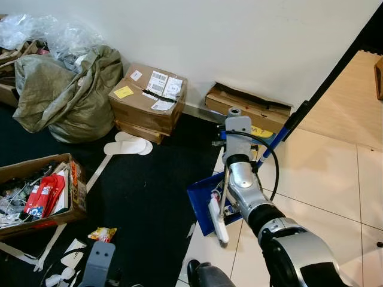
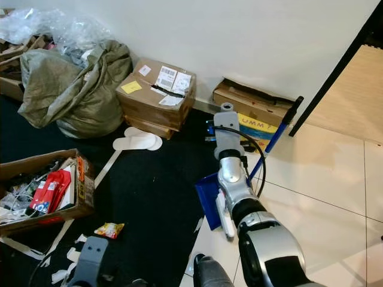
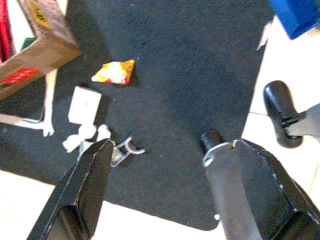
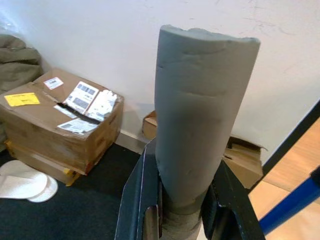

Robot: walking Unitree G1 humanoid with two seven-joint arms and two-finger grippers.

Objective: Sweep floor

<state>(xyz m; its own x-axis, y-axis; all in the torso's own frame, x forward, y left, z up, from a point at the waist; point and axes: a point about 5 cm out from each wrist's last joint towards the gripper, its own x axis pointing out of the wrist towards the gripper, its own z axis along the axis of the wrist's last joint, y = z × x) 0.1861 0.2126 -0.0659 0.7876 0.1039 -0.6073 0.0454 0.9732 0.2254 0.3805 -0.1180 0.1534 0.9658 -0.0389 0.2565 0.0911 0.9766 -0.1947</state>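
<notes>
A grey handle (image 4: 200,120) is clamped between the right gripper's (image 4: 185,220) fingers — centre frame. The left gripper (image 3: 165,175) is held open, low, over black carpet (image 1: 143,191) — wrapper (image 1: 102,234) nearby.

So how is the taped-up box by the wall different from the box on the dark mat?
The taped box is shut, carries white labels and a yellow note, and sits on another carton. The open box lies on the black mat, full of clutter including red packets. Both are brown cardboard.
</notes>
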